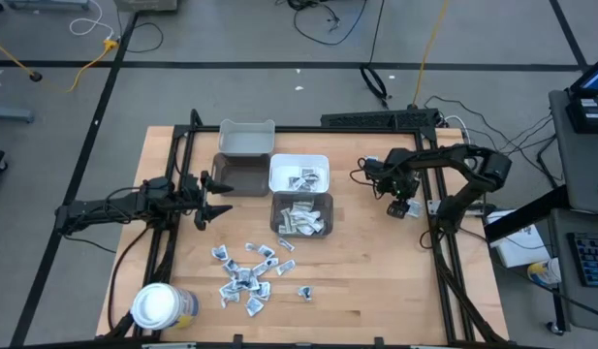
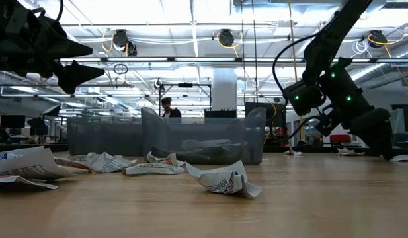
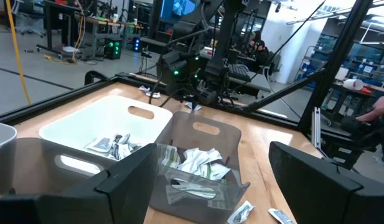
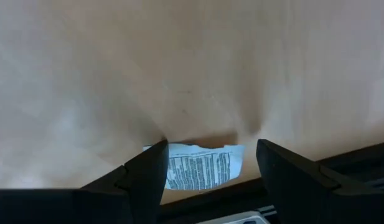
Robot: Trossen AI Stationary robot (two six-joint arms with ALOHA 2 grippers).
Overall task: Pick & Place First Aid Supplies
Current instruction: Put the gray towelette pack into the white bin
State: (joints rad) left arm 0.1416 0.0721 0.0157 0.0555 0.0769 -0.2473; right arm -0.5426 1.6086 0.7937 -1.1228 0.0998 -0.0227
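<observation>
Several first aid supplies, small white printed packets (image 1: pixel 248 273), lie loose on the wooden table near its front. More fill a dark grey bin (image 1: pixel 301 215) and a white bin (image 1: pixel 299 173). My right gripper (image 1: pixel 405 207) points steeply down near the table's right edge. It is open, and its fingers stand on either side of one printed packet (image 4: pixel 201 167) lying flat on the wood. My left gripper (image 1: pixel 224 197) waits open and level at the table's left, facing the bins (image 3: pixel 198 165).
An empty light grey bin (image 1: pixel 246 139) stands behind an empty dark grey bin (image 1: pixel 238 174), which is left of the filled white one. A white-lidded jar (image 1: pixel 161 306) stands at the front left corner. A black frame rail (image 1: pixel 436 242) runs along the table's right side, close to my right gripper.
</observation>
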